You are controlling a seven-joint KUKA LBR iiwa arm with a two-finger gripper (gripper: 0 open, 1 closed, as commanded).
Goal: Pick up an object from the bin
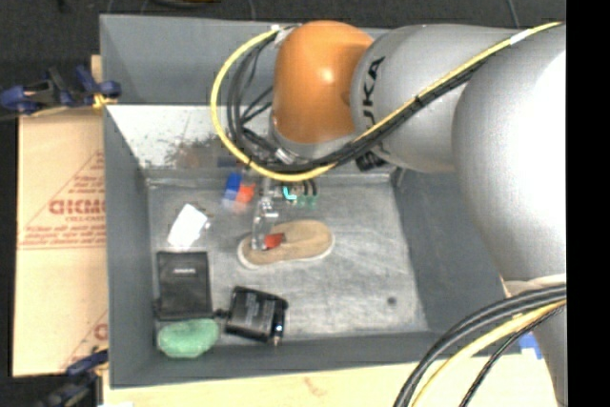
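we see the pincer (270,226) low over a flat tan oval pad (305,244) in the grey metal bin (381,257); open or closed, we cannot tell.

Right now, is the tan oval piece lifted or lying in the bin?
Lying flat: the tan oval piece rests on the bin floor, gripper down over its left end. Gripped or not: cannot tell.

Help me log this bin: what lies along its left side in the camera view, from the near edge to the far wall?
Green lump → black box → white card → blue and red piece.
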